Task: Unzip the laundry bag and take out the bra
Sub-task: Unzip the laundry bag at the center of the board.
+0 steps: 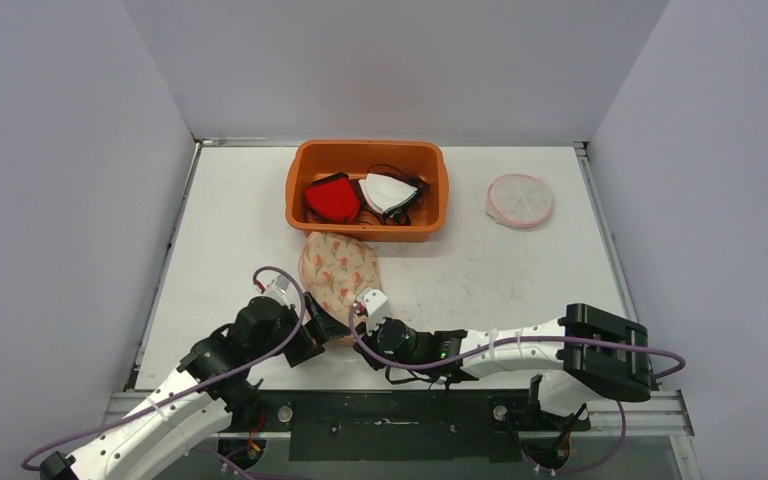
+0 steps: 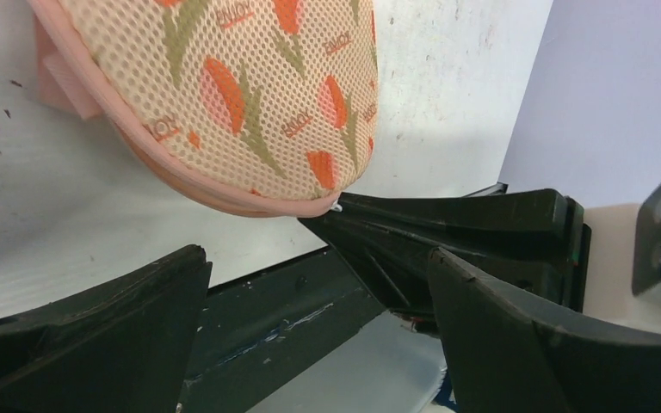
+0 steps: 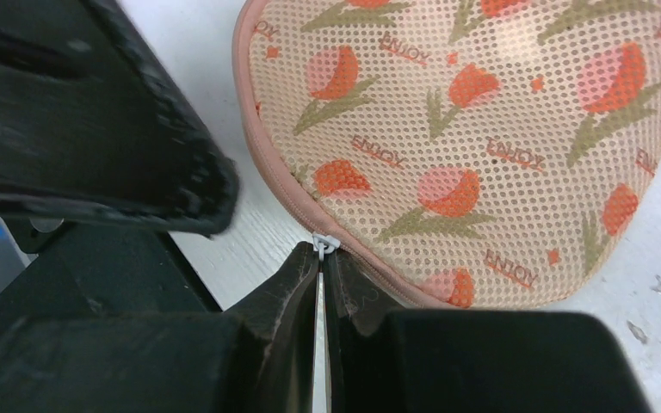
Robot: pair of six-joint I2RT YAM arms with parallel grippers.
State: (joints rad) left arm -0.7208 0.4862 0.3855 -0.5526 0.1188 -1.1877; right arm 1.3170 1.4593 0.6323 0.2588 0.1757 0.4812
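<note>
The laundry bag (image 1: 338, 270) is a cream mesh pouch printed with orange flowers and edged in pink, its near edge held up off the table in front of the orange bin. My right gripper (image 3: 321, 258) is shut on its small silver zipper pull (image 3: 323, 243) at the bag's near edge (image 3: 482, 138). My left gripper (image 2: 314, 258) stands open just off the bag's near-left edge (image 2: 241, 95), with nothing between its fingers. In the top view the two grippers, left (image 1: 320, 335) and right (image 1: 360, 318), meet at that near edge. The bra is hidden.
An orange bin (image 1: 305, 165) behind the bag holds red and white padded garments with dark straps. A round white pouch with a pink rim (image 1: 520, 200) lies at the back right. The table's near edge and black rail (image 1: 390, 425) are close below both grippers.
</note>
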